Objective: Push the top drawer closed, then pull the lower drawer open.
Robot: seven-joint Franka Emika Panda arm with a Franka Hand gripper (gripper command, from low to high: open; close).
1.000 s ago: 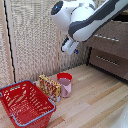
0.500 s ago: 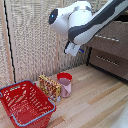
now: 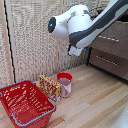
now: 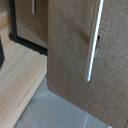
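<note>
Dark brown wood-grain top drawer (image 3: 111, 39) w/ thin silver bar handle sits at exterior view's right, taller lower drawer (image 3: 107, 61) beneath; tool partly hidden behind arm — can't tell its opening; risk: arm drifts low, shoves wrong front.

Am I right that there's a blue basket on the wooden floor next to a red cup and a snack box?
Not quite: the basket is red, with only a bluish rim. The exterior view shows it on the wooden floor beside the red cup and the snack box.
</note>
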